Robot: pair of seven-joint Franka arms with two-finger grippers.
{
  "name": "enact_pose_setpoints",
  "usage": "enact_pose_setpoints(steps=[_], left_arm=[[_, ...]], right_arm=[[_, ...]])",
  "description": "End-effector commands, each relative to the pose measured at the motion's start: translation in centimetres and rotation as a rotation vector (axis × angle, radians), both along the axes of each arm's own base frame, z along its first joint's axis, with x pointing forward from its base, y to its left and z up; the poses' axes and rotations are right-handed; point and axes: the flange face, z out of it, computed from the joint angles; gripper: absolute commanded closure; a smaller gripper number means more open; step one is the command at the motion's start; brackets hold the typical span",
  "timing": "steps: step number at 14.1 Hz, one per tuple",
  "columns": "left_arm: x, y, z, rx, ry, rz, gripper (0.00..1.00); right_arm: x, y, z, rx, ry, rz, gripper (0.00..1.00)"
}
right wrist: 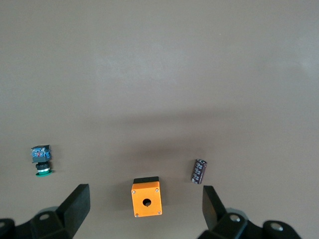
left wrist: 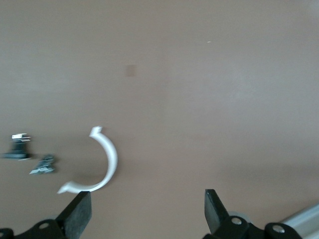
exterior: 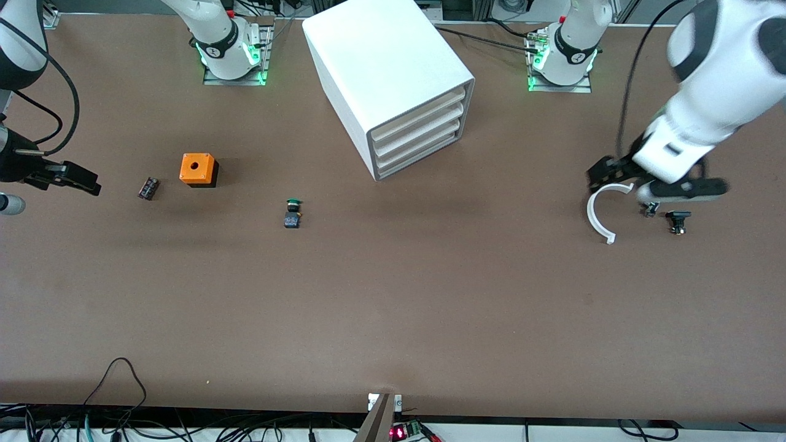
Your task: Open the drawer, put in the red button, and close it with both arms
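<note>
Front view: white cabinet (exterior: 393, 80) with the middle drawer (exterior: 419, 133) shut, standing on the worktop (exterior: 393, 307) between the arm bases. Left gripper (left wrist: 147, 211), fingers wide and empty, hangs over a white curved piece (exterior: 599, 215). Right gripper (right wrist: 144, 209), fingers wide, hangs over an orange box (exterior: 198, 169). Green button (exterior: 293, 213) lies nearer the camera. No red cap can be made out.

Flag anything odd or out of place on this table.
The cabinet stands turned askew, its drawers all shut. The green button lies tipped on its side. A loose white curved strip lies by the open left pincer. The open right pincer hangs near the orange box.
</note>
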Motion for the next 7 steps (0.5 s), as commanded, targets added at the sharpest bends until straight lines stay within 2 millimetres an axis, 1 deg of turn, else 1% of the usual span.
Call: enact_pose_setpoints(steps=[1,2,3,4,5,6,7], left_arm=[[-2.2,5.0,5.4,0.016,0.020,-0.094,0.00],[-2.7,6.2,6.4,0.015,0.040,-0.108,0.00],[-2.7,6.6,6.8,0.013,0.046,-0.115,0.00],[-2.7,7.1,6.8,0.011,0.061,-0.111,0.00],[-2.0,7.2,5.6,0.008,0.085,-0.113,0.00],[-1.8,7.0,5.7,0.010,0.082,-0.120,0.00],[-1.5,6.9,6.1,0.009,0.073,-0.121,0.00]], right_arm=[[-0.9,0.2,0.2,0.020,-0.004,0.017,0.00],[-0.9,0.3,0.3,0.019,0.001,0.021,0.00],[-1.0,0.3,0.3,0.019,0.008,0.036,0.00],[-1.1,0.3,0.5,0.022,0.005,0.061,0.00],[-1.3,0.3,0.5,0.024,0.007,0.073,0.00],[-1.8,0.2,0.4,0.026,0.007,0.071,0.00],[-2.7,0.2,0.5,0.028,0.001,0.070,0.00]])
